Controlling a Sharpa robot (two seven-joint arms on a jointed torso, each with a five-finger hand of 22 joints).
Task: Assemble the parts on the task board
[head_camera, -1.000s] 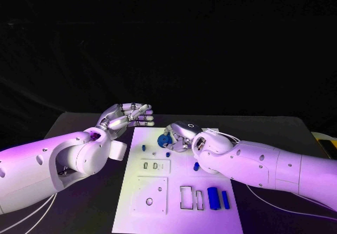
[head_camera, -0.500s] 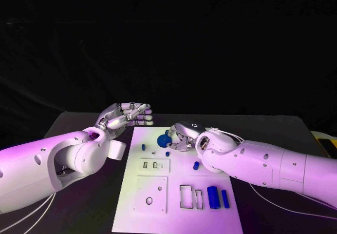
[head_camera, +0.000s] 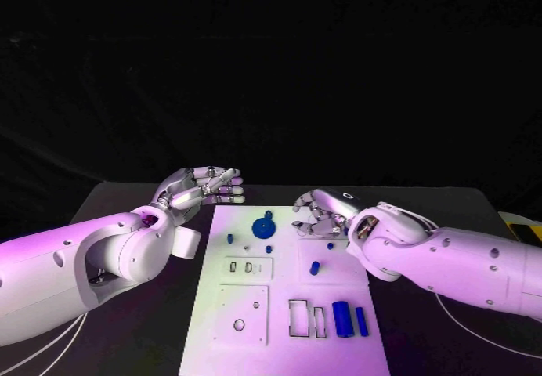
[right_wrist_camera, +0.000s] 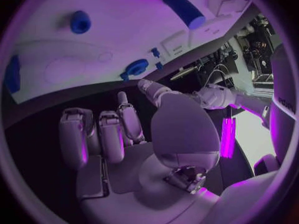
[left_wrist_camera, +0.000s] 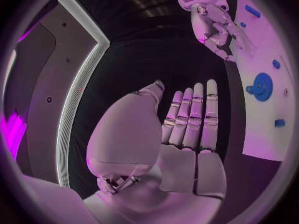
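Note:
The white task board (head_camera: 254,345) lies in the middle of the black table. A blue gear (head_camera: 263,228) sits on its far part, with nothing touching it. My right hand (head_camera: 322,215) hovers just right of the gear over the board's far right edge, fingers apart and holding nothing. My left hand (head_camera: 206,188) hangs off the board's far left corner, also holding nothing; the left wrist view shows its fingers (left_wrist_camera: 193,119) stretched out, with the gear (left_wrist_camera: 261,87) and the right hand (left_wrist_camera: 212,25) beyond them. The right wrist view shows a bare palm (right_wrist_camera: 124,149) below the board (right_wrist_camera: 93,45).
Small blue pegs (head_camera: 230,236) (head_camera: 269,249) (head_camera: 330,245) and a short blue cylinder (head_camera: 315,268) stand mid-board. Two blue bars (head_camera: 342,318) (head_camera: 362,320) lie near the front right beside rectangular slots (head_camera: 299,316). A yellow object (head_camera: 525,231) sits at the table's right edge.
My right hand has moved right, away from the blue gear. The gear stays on the board's far part. The left hand has not moved.

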